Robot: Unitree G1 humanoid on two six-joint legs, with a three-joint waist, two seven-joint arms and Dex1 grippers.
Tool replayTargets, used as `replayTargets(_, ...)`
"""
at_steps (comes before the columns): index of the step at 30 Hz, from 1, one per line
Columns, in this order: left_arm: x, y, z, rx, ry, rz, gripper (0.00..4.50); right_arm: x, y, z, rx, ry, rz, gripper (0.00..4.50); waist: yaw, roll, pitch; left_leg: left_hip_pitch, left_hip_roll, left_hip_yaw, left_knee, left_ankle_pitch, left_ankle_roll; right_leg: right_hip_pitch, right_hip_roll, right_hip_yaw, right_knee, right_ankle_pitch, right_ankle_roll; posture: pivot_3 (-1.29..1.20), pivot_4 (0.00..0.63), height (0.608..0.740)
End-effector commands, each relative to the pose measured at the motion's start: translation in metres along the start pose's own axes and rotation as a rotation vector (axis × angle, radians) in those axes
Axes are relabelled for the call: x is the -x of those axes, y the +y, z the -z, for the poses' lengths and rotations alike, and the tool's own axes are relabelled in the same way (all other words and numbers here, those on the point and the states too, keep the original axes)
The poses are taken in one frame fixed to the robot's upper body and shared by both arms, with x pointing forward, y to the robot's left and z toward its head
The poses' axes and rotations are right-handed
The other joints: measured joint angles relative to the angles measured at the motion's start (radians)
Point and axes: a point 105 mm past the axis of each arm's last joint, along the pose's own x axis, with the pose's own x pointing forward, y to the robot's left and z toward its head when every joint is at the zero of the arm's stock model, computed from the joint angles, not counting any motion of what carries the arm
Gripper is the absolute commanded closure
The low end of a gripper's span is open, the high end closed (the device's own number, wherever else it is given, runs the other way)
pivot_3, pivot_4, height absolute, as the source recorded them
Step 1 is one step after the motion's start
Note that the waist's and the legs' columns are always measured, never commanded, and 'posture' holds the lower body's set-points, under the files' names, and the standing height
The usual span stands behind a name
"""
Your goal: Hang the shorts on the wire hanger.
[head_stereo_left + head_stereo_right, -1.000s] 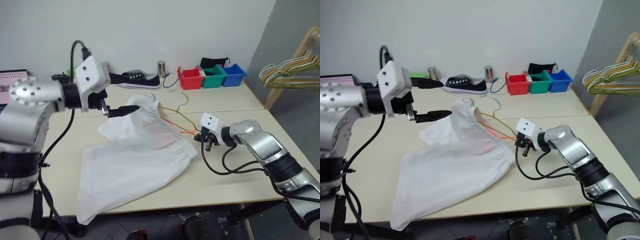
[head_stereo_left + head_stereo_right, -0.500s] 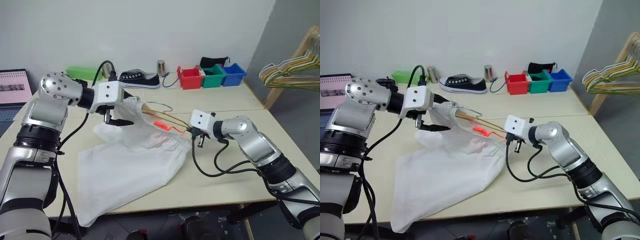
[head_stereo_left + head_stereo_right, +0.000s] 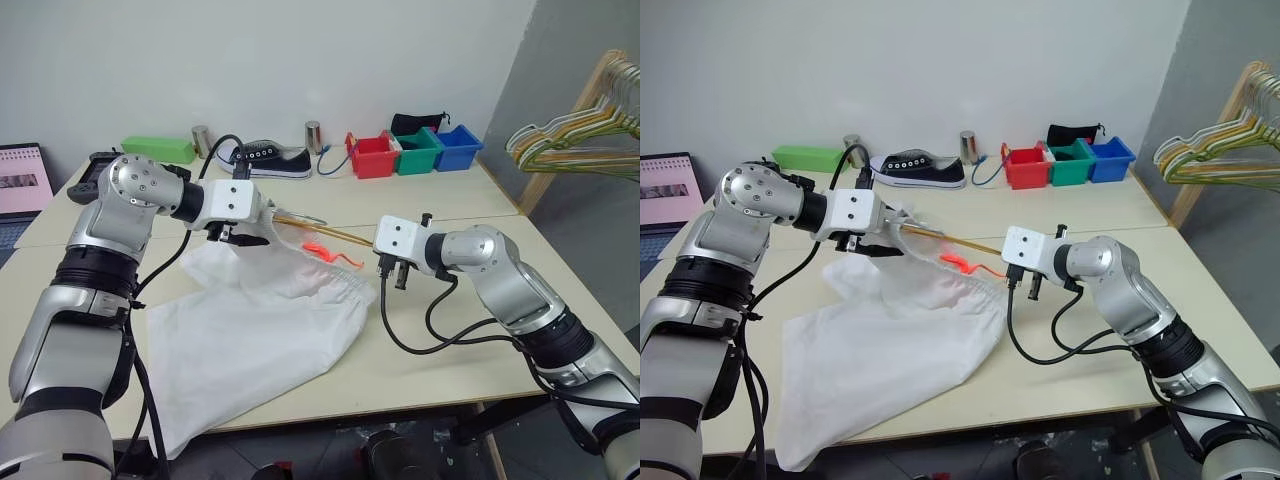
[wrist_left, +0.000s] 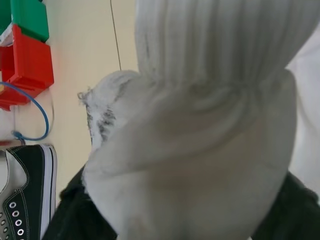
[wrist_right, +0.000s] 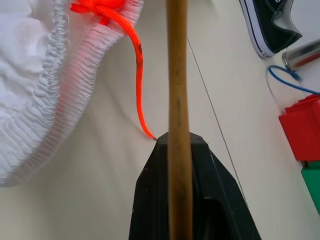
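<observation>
Lying on the table (image 3: 440, 350), the shorts (image 3: 260, 330) have their waistband between the left gripper's jaws, fingers closing on bunched cloth; the right gripper (image 3: 1018, 283) pinches the wire hanger (image 3: 960, 241); left wrist view: gathered cloth between dark fingers; right wrist view: hanger wire clamped, orange drawstring (image 5: 132, 55) beside.

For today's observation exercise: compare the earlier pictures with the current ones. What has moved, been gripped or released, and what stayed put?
The left gripper came down and in from above the table to the shorts, whose bunched waistband now sits between its fingers. The right gripper stayed shut on the wire hanger, raising it slightly. The shorts' lower part stayed spread on the table.
</observation>
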Motion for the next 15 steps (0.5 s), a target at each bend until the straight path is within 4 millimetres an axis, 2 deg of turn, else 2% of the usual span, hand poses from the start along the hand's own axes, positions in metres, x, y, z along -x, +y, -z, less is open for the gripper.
replayTargets(1,0.0043,0.0179,-0.0156,-0.079,-0.028,-0.07,2.58,0.0079,-0.0029,-0.0329,0.059,-0.101,0.009,4.5,-0.007,0.0,0.0,0.0,0.0,0.0,0.0,0.0,0.0,0.0,0.0,0.0,0.001,0.0,0.0,-0.26,0.0,0.74)
replayTargets(9,-0.001,0.0184,-0.0159,-0.091,-0.04,-0.08,4.27,0.0104,0.0026,-0.0323,0.01,-0.091,-0.02,4.5,-0.032,0.0,0.0,0.001,-0.001,-0.002,0.002,0.001,0.001,0.0,0.0,-0.001,0.007,0.0,0.0,-0.27,0.0,0.74)
replayTargets(11,-0.0014,0.0186,-0.0164,-0.092,-0.044,-0.082,4.48,0.0108,0.003,-0.0311,0.003,-0.087,-0.023,4.5,-0.038,0.0,0.0,0.001,-0.001,-0.002,0.002,0.002,0.001,0.0,0.0,-0.001,0.008,0.0,0.0,-0.28,0.0,0.74)
replayTargets(15,-0.0029,0.0184,-0.0175,-0.098,-0.051,-0.085,4.48,0.0114,0.0028,-0.0301,-0.007,-0.082,-0.024,4.5,-0.055,0.0,0.0,0.002,-0.001,-0.003,0.003,0.003,0.002,-0.001,0.0,-0.001,0.011,0.0,0.0,-0.28,0.0,0.74)
